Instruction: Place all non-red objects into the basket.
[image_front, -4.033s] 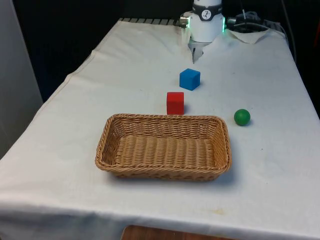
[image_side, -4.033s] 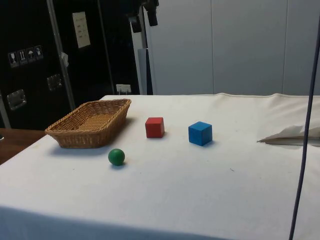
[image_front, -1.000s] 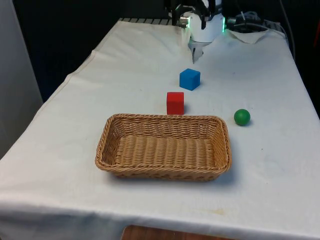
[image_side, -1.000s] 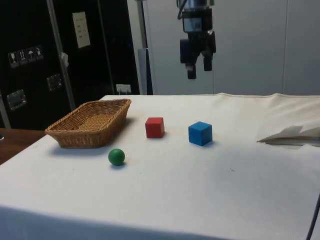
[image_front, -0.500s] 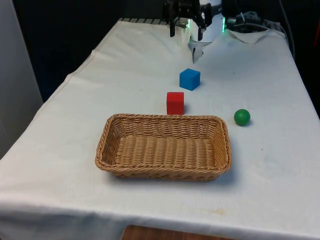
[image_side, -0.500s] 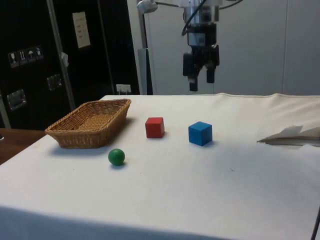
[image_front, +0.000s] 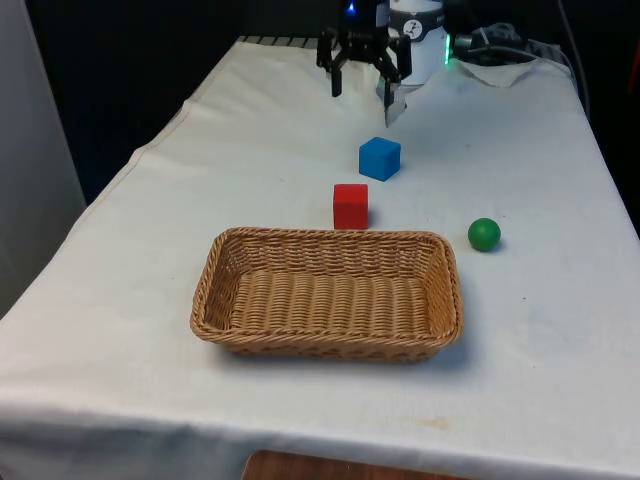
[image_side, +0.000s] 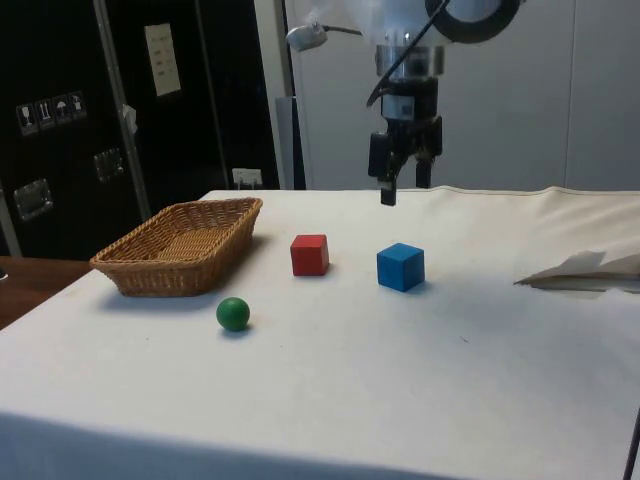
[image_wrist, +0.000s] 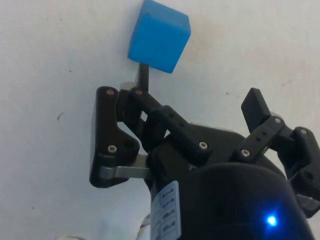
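Gripper (image_front: 363, 88) lower; basket (image_front: 327, 345) empty.

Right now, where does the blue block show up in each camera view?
Front view: blue block sits past the red block, below the gripper.
Side view: blue block lies right of the red block.
Wrist view: blue block lies beyond the open jaws.
Shared landmark: the gripper.

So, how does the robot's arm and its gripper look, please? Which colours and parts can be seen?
The arm is white with smooth rounded shells, and a dark cable runs along it. The gripper is black, built from jointed links fastened with small silver screws. Its two fingers are thin and black with flat tips. A white printed label sits on the gripper's body.
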